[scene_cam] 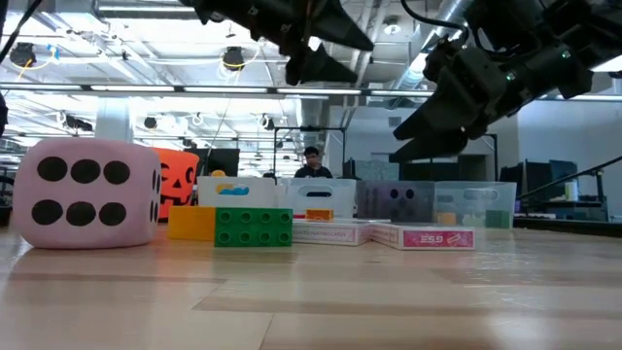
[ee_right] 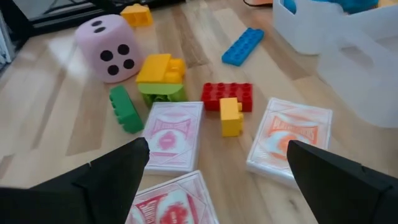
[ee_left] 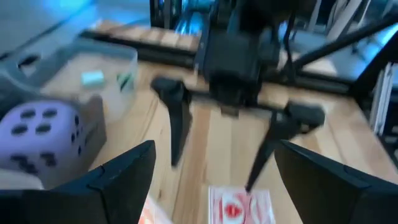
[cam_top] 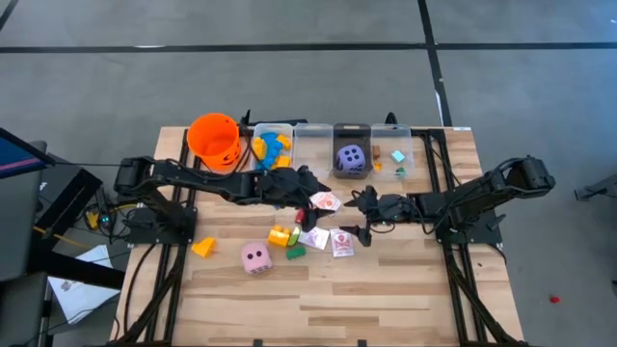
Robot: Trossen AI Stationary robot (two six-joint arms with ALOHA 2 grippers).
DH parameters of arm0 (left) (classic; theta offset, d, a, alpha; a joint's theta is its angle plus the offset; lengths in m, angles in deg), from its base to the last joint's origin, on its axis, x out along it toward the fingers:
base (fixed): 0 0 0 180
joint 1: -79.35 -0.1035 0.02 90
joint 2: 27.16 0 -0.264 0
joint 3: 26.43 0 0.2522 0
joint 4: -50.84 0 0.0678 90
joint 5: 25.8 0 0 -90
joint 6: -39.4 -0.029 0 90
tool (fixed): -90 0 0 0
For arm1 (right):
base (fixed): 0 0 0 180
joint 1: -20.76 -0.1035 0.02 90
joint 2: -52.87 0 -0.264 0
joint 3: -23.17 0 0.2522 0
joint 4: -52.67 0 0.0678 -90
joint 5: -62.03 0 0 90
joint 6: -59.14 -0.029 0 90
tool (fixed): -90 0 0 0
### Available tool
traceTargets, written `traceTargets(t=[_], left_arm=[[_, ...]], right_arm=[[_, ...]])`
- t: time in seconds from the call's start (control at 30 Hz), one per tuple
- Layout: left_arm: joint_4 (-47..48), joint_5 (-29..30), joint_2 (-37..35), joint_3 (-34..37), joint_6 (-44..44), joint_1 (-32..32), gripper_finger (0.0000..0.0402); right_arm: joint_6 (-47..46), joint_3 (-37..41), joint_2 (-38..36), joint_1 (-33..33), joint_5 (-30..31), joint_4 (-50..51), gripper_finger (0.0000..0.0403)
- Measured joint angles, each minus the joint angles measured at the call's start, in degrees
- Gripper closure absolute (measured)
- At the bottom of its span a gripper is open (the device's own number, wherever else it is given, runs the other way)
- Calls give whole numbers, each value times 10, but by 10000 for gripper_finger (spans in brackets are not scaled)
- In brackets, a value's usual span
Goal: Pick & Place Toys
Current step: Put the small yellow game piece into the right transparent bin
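Loose toys lie on the table's middle: a pink die (ee_right: pixel 107 43) (cam_top: pixel 255 256), yellow (ee_right: pixel 160 68), green (ee_right: pixel 126 109), red (ee_right: pixel 227 96) and blue (ee_right: pixel 243 46) blocks, an orange block (cam_top: pixel 203 248) and flat pink-and-white cards (ee_right: pixel 173 135) (ee_right: pixel 288 138). A purple die (cam_top: pixel 350 159) sits in a dark grey bin. My left gripper (cam_top: pixel 313 191) hangs open above the cards, facing my right gripper (cam_top: pixel 360 217), which is also open, above the table just right of the cards. Neither has anything between its fingers.
An orange bucket (cam_top: pixel 214 140) stands at the far left. Beside it runs a row of bins (cam_top: pixel 313 145), one with blue and yellow toys (cam_top: pixel 273 149), one with small pieces (cam_top: pixel 397 159). A person (scene_cam: pixel 312 163) shows in the room beyond the table.
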Motion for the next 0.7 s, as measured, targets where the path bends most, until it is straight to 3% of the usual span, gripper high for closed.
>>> traceTargets(t=[0.37,0.7], left_arm=[[-122,0,0,0,0,0,77],[-164,0,0,0,0,0,73]], right_arm=[[-14,0,0,-10,1,-1,21],[-13,0,0,-9,2,-17,21]])
